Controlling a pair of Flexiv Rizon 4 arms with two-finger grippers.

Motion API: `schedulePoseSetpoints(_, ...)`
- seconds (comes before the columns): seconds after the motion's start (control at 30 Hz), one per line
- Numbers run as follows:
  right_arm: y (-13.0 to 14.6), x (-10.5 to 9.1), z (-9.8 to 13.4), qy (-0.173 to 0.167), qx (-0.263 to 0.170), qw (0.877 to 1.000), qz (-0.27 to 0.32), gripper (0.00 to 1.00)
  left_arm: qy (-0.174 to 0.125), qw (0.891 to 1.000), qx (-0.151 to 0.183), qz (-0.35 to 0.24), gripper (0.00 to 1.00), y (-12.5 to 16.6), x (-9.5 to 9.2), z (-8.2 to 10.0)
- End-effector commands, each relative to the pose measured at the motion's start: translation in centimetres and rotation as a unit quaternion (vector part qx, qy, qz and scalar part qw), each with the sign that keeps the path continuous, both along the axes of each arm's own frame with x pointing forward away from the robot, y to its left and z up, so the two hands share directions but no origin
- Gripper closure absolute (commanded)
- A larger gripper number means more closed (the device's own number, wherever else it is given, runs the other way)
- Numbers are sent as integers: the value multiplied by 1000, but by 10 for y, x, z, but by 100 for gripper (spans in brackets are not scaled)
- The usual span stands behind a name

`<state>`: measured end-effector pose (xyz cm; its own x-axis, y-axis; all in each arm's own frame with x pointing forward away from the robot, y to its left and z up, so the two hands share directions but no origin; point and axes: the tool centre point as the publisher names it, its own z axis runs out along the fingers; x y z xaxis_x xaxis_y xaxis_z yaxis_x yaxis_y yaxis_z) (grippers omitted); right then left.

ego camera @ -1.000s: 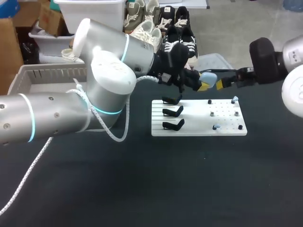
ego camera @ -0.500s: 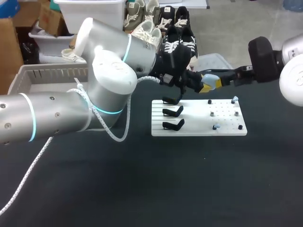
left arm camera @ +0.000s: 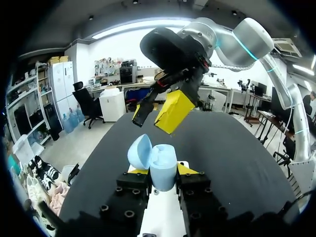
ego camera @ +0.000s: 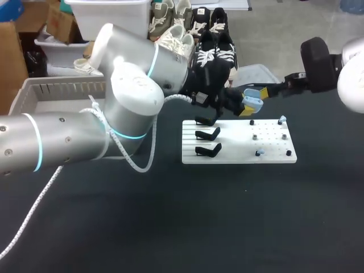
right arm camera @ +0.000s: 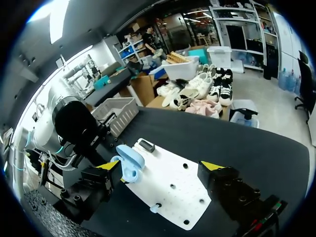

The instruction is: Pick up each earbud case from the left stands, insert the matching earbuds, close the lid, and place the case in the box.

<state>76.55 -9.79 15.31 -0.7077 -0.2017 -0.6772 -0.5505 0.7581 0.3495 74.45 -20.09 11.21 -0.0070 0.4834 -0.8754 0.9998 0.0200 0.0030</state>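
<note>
Clamping the light blue earbud case (left arm camera: pixel 157 165) between both fingers, my left gripper (left arm camera: pixel 158 171) held it above the white board (ego camera: pixel 239 149), lid hinged open. Just ahead, my right gripper (left arm camera: pixel 154 114) stood spread wide, gripping nothing, the case within its gap close to 1 finger. 3 black stands (ego camera: pixel 207 135) sat on the board below.

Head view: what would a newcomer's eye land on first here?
The light-blue earbud case, lid open, is pinched in the left end effector over the white board. Just ahead of it hangs the right end effector, its fingers spread. On the board's left side, three black stands sit empty.
</note>
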Motion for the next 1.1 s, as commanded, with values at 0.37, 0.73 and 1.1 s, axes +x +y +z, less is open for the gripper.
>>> schedulePoseSetpoints(0.37,-33,-30,13,9,-48,997,-67,0,-49,992,-112,37,100,19,-3,9)
schedulePoseSetpoints(0.73,-44,-43,12,16,-57,993,-105,0,-42,990,-137,16,100,27,-4,2)
schedulePoseSetpoints(1.1,-46,-47,8,20,-58,991,-117,0,-31,992,-124,9,100,37,1,-15)
